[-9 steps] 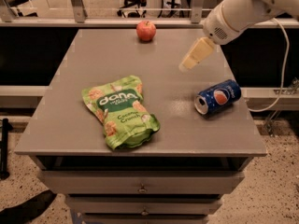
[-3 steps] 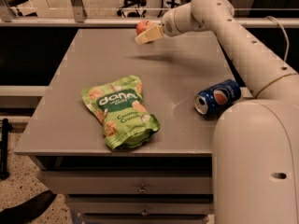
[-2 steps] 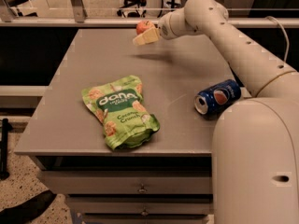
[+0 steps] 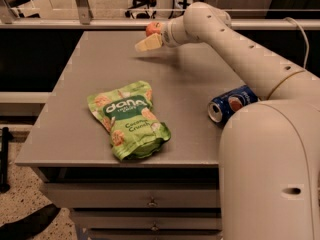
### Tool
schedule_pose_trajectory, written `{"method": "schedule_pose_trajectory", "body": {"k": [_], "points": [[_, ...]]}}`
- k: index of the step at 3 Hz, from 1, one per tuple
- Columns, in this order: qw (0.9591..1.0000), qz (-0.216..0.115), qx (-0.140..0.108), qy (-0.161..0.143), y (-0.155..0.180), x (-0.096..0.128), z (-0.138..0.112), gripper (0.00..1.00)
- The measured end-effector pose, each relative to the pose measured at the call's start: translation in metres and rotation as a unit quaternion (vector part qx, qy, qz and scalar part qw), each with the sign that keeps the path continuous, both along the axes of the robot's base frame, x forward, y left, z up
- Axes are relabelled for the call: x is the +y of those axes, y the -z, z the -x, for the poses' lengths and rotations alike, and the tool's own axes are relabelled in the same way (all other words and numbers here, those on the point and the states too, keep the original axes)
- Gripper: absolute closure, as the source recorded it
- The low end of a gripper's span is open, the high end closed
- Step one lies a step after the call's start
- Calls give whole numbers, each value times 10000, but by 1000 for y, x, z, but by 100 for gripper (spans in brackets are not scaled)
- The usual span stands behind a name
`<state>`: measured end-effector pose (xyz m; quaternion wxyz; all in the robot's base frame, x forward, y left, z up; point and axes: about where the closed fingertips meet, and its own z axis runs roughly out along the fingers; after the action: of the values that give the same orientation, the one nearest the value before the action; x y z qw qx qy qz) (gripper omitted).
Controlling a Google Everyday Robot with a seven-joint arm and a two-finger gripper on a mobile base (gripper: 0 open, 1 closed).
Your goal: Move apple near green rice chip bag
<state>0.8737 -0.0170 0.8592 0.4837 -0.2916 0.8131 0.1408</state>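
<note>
The apple (image 4: 151, 28) is small and red-orange. It sits at the far edge of the grey table (image 4: 75, 84), partly hidden behind my gripper. My gripper (image 4: 146, 42) reaches in from the right and is right at the apple, just in front of and below it. The green rice chip bag (image 4: 129, 119) lies flat near the table's front, left of centre, well apart from the apple and the gripper.
A blue Pepsi can (image 4: 231, 103) lies on its side at the table's right, next to my arm's large white body (image 4: 270, 169). Drawers (image 4: 150, 202) sit under the tabletop. A metal rail (image 4: 100, 24) runs behind the far edge.
My gripper has swung from above the table's right side to the apple at the far edge. In the last second it has edged slightly left. The bag and the can have not moved.
</note>
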Motion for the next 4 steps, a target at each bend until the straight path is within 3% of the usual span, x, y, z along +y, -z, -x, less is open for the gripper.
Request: {"method": "schedule_pose_trajectory", "body": {"k": [2, 3, 4], "points": [[9994, 123, -137, 282, 0, -12, -31, 0], [9990, 191, -24, 413, 14, -18, -41, 16], [9986, 221, -11, 489, 19, -25, -47, 40]]}}
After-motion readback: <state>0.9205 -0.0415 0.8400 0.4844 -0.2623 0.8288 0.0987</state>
